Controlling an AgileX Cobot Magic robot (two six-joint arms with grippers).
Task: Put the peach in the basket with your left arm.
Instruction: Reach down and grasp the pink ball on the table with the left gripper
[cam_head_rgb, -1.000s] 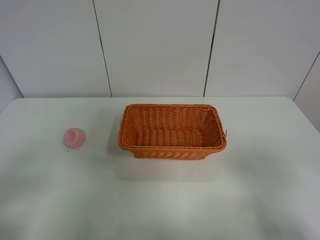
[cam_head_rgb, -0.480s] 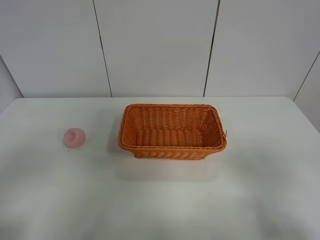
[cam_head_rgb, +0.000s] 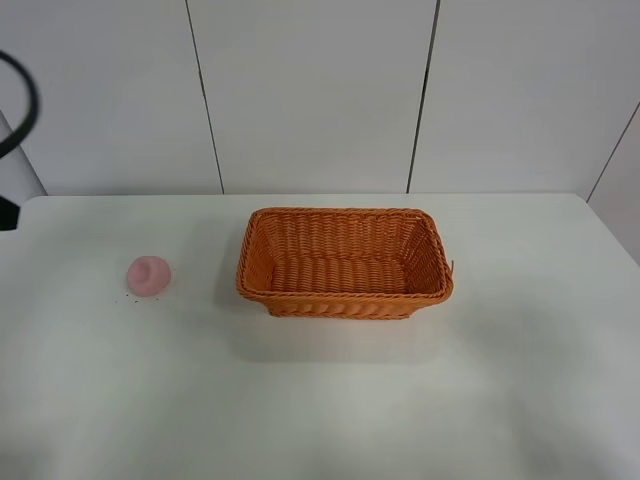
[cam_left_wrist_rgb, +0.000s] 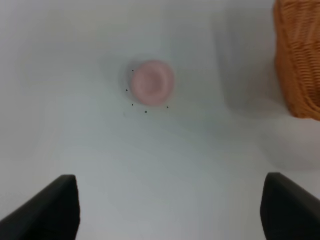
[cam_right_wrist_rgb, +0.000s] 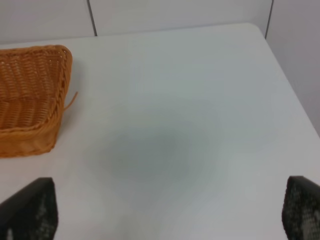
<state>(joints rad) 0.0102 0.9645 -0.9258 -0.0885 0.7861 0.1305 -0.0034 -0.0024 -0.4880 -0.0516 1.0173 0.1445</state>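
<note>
The pale-pink peach (cam_head_rgb: 148, 275) sits on the white table, left of the orange wicker basket (cam_head_rgb: 344, 262), which is empty. A black cable loop of the left arm (cam_head_rgb: 22, 105) shows at the far left edge of the high view. In the left wrist view the peach (cam_left_wrist_rgb: 152, 83) lies ahead of my left gripper (cam_left_wrist_rgb: 170, 210), whose two dark fingertips stand wide apart, open and empty, above the table. The basket's corner (cam_left_wrist_rgb: 299, 55) shows beside it. My right gripper (cam_right_wrist_rgb: 165, 210) is open and empty over bare table, right of the basket (cam_right_wrist_rgb: 30, 95).
The white table (cam_head_rgb: 320, 400) ends at a white panelled wall (cam_head_rgb: 310, 90) behind. A few small dark specks (cam_left_wrist_rgb: 132, 104) lie on the table around the peach. The table's right edge (cam_right_wrist_rgb: 292, 90) shows in the right wrist view.
A black cable loop and a dark part of the left arm have come into the high view at its left edge. The peach and basket have not moved.
</note>
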